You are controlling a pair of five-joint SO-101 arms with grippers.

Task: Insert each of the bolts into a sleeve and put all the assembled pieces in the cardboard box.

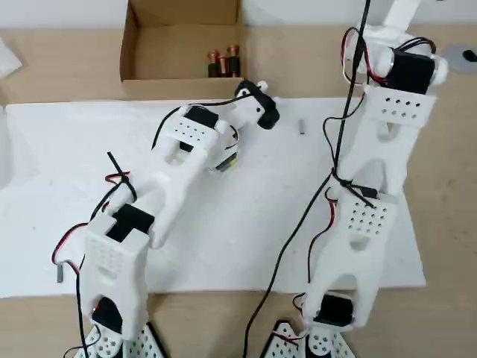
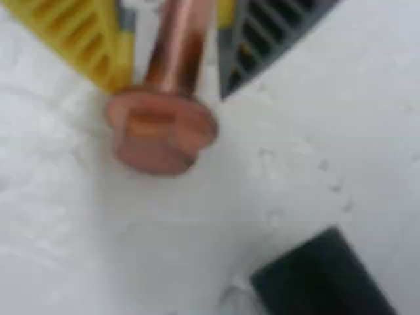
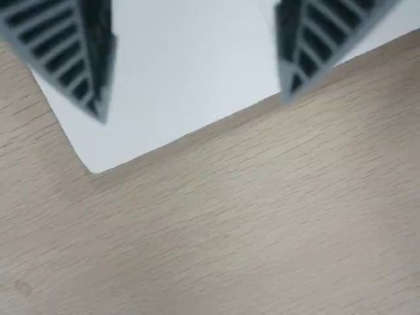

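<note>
My left gripper is open around a copper bolt, not yet gripped, with its shank between the yellow and the black finger. The flanged head points down, on the white sheet. In the high view this gripper hangs over the sheet's upper middle, just in front of the cardboard box. The box holds assembled copper-and-black pieces. A black part lies on the sheet close to the bolt; I cannot tell what it is. My right gripper is open, with nothing in it, over a corner of the sheet.
A small dark cylinder lies on the white sheet between the arms. Another small grey piece rests near the left arm's base. Bare wooden table surrounds the sheet. The right arm stretches along the sheet's right side.
</note>
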